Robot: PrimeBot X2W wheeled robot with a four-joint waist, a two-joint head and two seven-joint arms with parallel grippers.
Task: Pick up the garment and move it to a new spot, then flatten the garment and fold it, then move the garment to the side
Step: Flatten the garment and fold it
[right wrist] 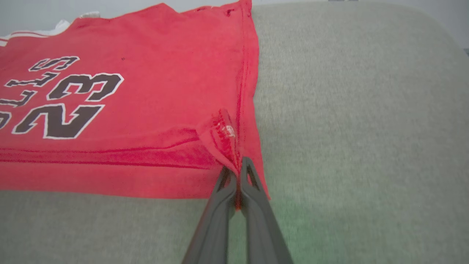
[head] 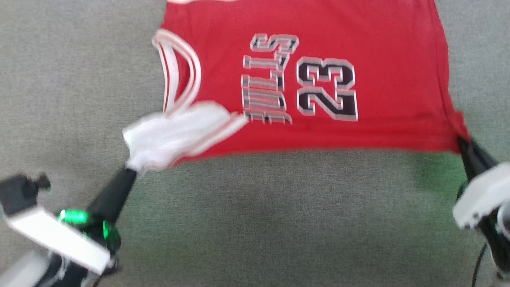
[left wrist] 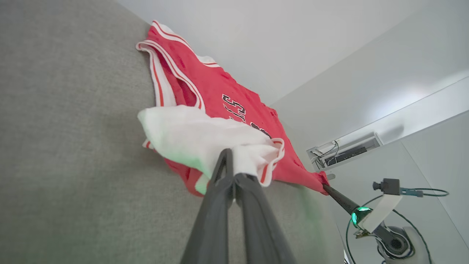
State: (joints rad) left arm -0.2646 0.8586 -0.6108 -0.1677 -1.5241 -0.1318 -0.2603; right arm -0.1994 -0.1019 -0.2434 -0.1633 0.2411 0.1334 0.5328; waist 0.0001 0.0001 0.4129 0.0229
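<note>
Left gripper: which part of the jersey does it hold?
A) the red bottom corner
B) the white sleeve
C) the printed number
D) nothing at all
B: in the left wrist view the left gripper has its jaws shut on the bunched white sleeve of the jersey.

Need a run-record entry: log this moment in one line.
left gripper: shut on sleeve; right gripper: shut on corner; red soft-fabric jersey shirt: spread on grey surface

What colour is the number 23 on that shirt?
Black with a white outline, on the red garment; clearest in the head view.
</note>
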